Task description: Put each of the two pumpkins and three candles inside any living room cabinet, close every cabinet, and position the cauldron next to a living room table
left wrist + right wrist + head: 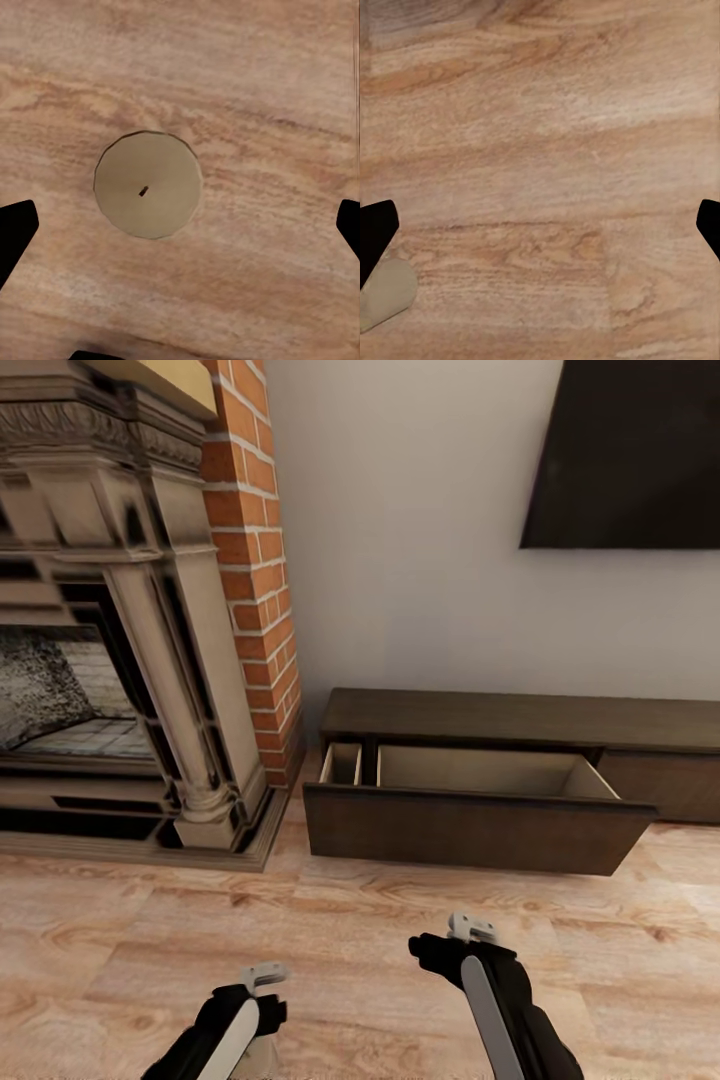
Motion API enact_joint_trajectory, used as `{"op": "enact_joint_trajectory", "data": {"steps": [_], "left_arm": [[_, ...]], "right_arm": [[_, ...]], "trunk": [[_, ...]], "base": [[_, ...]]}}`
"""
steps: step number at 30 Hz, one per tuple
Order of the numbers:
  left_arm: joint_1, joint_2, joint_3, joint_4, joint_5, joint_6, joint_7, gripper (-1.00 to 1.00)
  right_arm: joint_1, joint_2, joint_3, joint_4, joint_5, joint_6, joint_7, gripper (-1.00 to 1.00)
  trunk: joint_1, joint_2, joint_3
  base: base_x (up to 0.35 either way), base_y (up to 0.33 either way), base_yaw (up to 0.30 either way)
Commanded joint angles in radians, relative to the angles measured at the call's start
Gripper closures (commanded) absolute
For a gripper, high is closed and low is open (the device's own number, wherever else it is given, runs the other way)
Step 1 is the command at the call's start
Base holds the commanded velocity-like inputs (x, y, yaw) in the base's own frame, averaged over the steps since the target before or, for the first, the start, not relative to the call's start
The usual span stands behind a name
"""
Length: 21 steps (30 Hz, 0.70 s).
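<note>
A candle [148, 184] is standing upright on the wood floor [247, 82], and we are hanging our left pincer [180, 225] directly above it, spread wide, touching nothing. We are holding our right arm forward and down, its right pincer [540, 225] also gaping wide and empty over the boards. Ahead, the cabinet [520, 722] is sitting with a drawer [475, 825] pulled out beside the fireplace [130, 610].

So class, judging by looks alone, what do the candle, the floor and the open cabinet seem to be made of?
Candle: probably wax, matte beige disc with a tiny dark wick.
Floor: wood-look planks, wavy tan grain, slight sheen.
Cabinet: dark brown wood or veneer, faint grain; pale beige smooth inside.
</note>
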Motion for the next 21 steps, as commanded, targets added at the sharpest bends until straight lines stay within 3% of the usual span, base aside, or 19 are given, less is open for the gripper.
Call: {"op": "enact_joint_trajectory", "data": {"steps": [1,6,11,18,21], "left_arm": [[-0.001,0.0,-0.002,0.001,-0.003,0.0,-0.01,-1.0],[-0.001,0.001,-0.002,0.003,-0.015,-0.003,-0.036,-1.0],[-0.001,-0.001,-0.005,0.014,-0.015,-0.074,-0.039,-1.0],[-0.001,0.001,-0.008,0.023,-0.015,-0.094,-0.039,-1.0],[-0.001,0.001,-0.007,0.03,-0.016,-0.096,-0.039,-1.0]], "right_arm": [[0.002,0.0,0.017,-0.019,-0.011,0.002,-0.01,-1.0],[0.003,0.0,0.052,-0.036,-0.015,0.003,-0.01,-1.0],[0.007,0.0,0.071,-0.045,-0.016,0.001,-0.006,-1.0],[0.003,0.0,0.175,-0.139,-0.051,0.006,-0.004,-1.0],[-0.006,0.0,0.199,-0.182,-0.079,0.027,-0.003,-1.0]], "trunk": [[0.004,-0.008,-0.004],[0.016,-0.029,-0.021],[0.018,-0.03,-0.041],[0.021,-0.031,-0.068],[0.023,-0.032,-0.079]], "base": [[0.0,0.0,0.0],[0.0,0.0,0.0],[0.0,0.0,0.0],[0.0,0.0,0.0],[0.0,0.0,0.0]]}}
